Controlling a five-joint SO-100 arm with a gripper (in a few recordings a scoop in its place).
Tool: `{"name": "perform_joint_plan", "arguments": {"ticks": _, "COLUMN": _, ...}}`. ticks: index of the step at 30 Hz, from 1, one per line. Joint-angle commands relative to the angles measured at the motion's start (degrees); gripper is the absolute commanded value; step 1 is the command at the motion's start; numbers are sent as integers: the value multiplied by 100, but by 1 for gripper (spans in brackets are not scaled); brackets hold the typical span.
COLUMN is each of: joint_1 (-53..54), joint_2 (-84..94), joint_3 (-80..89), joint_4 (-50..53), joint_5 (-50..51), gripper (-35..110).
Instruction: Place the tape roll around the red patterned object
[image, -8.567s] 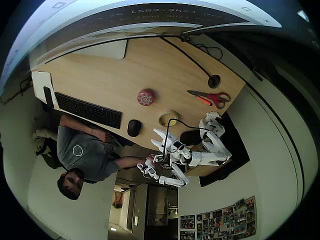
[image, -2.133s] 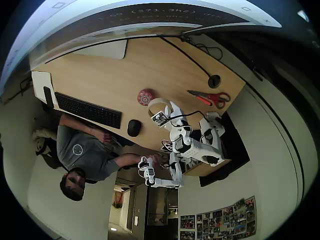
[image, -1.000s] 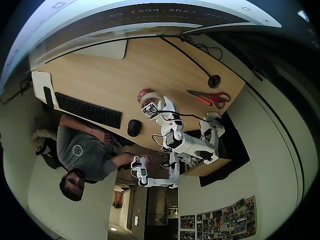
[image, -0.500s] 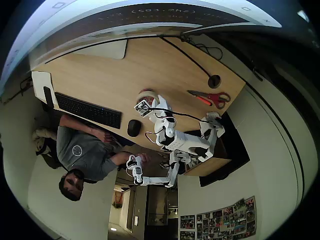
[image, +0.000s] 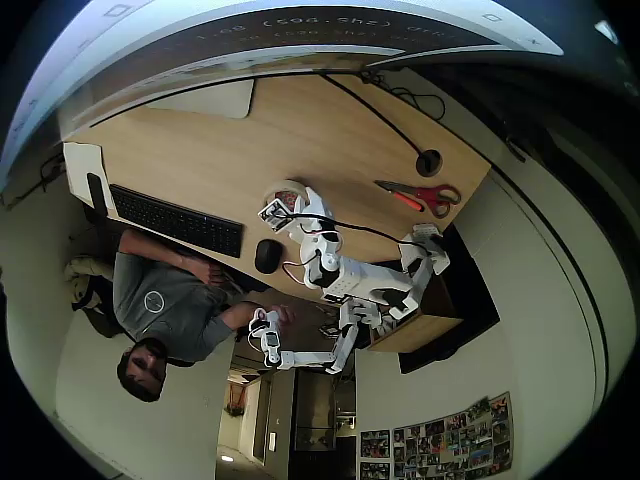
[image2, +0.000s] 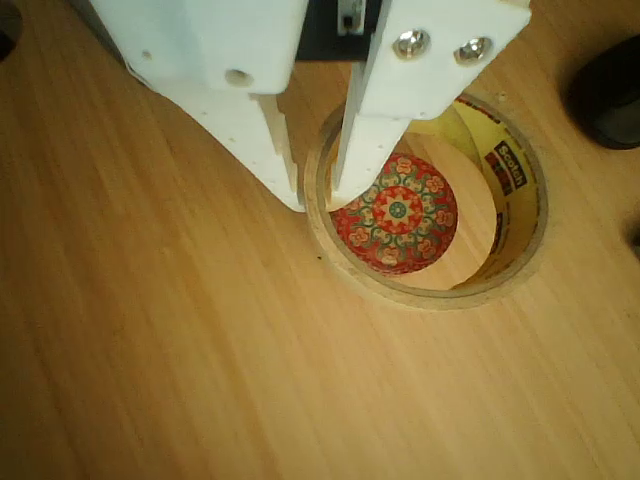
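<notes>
Two of my fingers (image2: 275, 150) pinch the wall of the tape roll (image2: 515, 215), jaws clamped on it. The roll rings the red patterned object (image2: 397, 215) on the wooden surface (image2: 150, 350), mouse (image: 268, 256) nearby.

Scissors (image: 425, 196), keyboard (image: 176, 221) and mouse (image: 267, 256) lie on the desk (image: 210, 150).

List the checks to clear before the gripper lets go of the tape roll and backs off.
1. Tape roll rings the red patterned object: ok; the disc shows inside the opening.
2. Roll flat on the desk: cannot tell.
3. Gripper grips the roll: ok; one finger outside the wall, one inside.
4. Inner finger clear of the disc: cannot tell; it overlaps the disc's edge.
5. Mouse clear of the roll: ok.
</notes>
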Motion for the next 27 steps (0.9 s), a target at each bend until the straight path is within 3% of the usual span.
{"name": "perform_joint_plan", "arguments": {"ticks": 1, "joint_1": -9, "joint_2": 193, "joint_3": -352, "joint_4": 79, "joint_5": 0, "gripper": 0}}
{"name": "perform_joint_plan", "arguments": {"ticks": 5, "joint_1": -62, "joint_2": 185, "joint_3": -422, "joint_4": 185, "joint_5": -18, "gripper": 0}}
{"name": "perform_joint_plan", "arguments": {"ticks": 12, "joint_1": -79, "joint_2": 185, "joint_3": -439, "joint_4": 272, "joint_5": -62, "gripper": 15}}
{"name": "perform_joint_plan", "arguments": {"ticks": 27, "joint_1": -70, "joint_2": 352, "joint_3": -448, "joint_4": 677, "joint_5": -97, "gripper": 24}}
